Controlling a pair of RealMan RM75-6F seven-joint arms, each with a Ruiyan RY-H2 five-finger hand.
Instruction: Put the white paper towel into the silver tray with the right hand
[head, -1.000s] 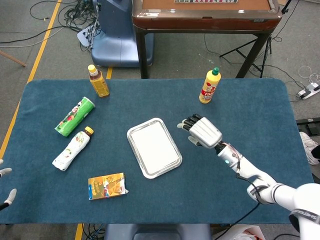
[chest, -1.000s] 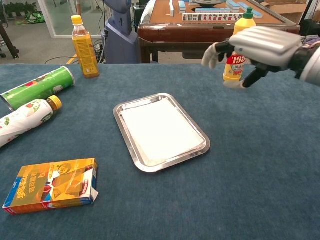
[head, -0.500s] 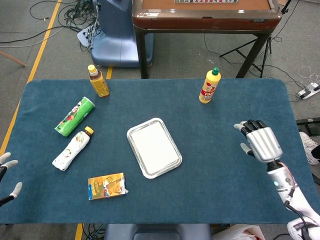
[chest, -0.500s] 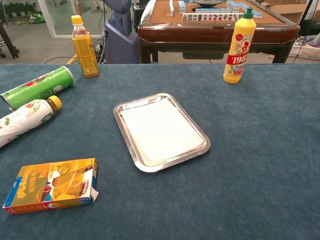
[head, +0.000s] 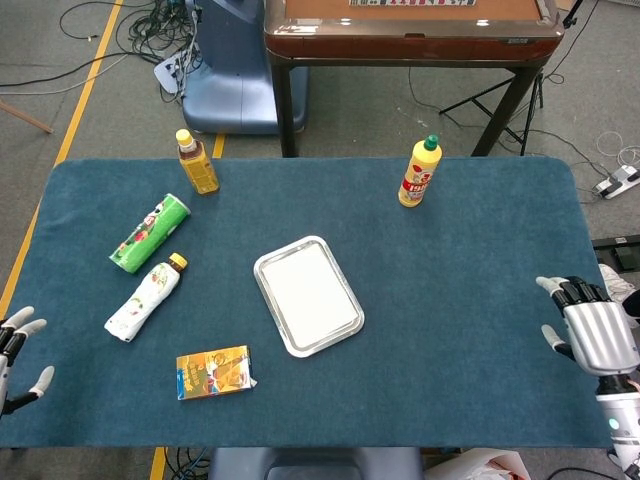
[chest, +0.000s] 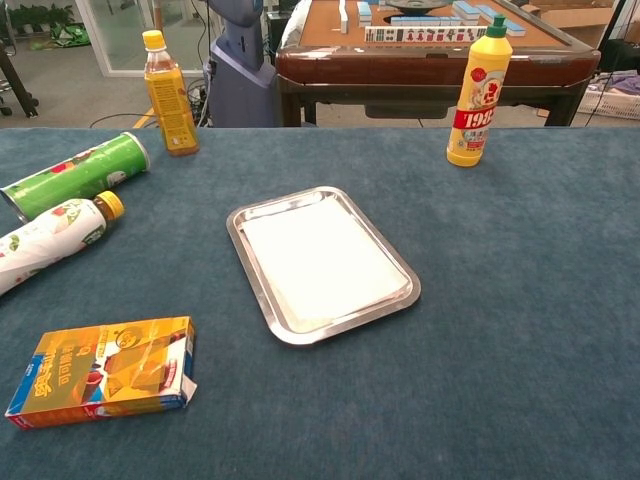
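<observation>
Blue felt covers the table (head: 480, 260) at which I sit, a wooden games table and loose cables behind it. My right hand (head: 597, 335) hangs off the right edge, fingers apart and holding nothing, well away from the work. My left hand (head: 15, 345) sits just past the left edge, fingers spread and likewise empty, out of a job meant for the right alone. At the centre, the white paper towel (chest: 322, 259) lies flat inside the silver tray (chest: 262, 311), filling most of its floor, so I judge the task done and my hands parked clear. Around the tray, well apart from it: a yellow squeeze bottle (chest: 477, 90) upright at the far right, an amber drink bottle (chest: 168, 96) upright at the far left, a green canister (chest: 75, 175) and a white bottle (chest: 48, 243) on their sides, and an orange carton (chest: 103, 371) flat near the front edge.
</observation>
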